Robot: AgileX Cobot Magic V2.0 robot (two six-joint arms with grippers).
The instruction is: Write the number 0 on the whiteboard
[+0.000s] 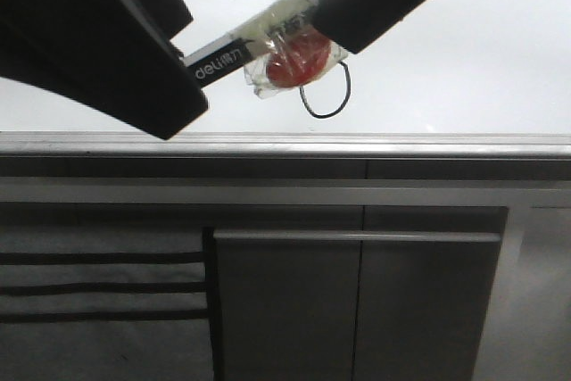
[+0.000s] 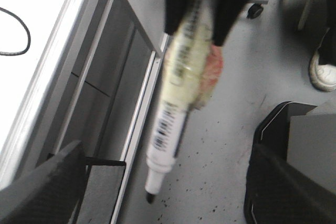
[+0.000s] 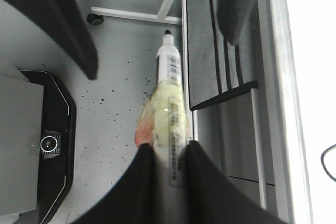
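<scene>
The whiteboard point(image 1: 464, 60) is glossy white with a grey edge strip. On it the number 0 point(image 1: 328, 104), a thin black oval, is partly hidden behind the marker's taped middle; an arc of it shows in the left wrist view point(image 2: 23, 30). My right gripper point(image 1: 335, 11) is shut on the back end of the white marker point(image 1: 223, 62), which carries yellowish tape and a red lump. It also shows in the right wrist view point(image 3: 169, 166). My left gripper point(image 2: 157, 203) is open, its fingers point(image 2: 47, 182) wide apart on either side of the marker's black tip point(image 2: 150, 196).
Dark grey cabinet panels point(image 1: 285, 301) stand below the board's metal strip point(image 1: 285, 143). The speckled grey floor point(image 2: 226, 145), a black base point(image 3: 47, 145), a caster wheel point(image 3: 94, 20) and a person's white shoe point(image 2: 323, 69) show in the wrist views.
</scene>
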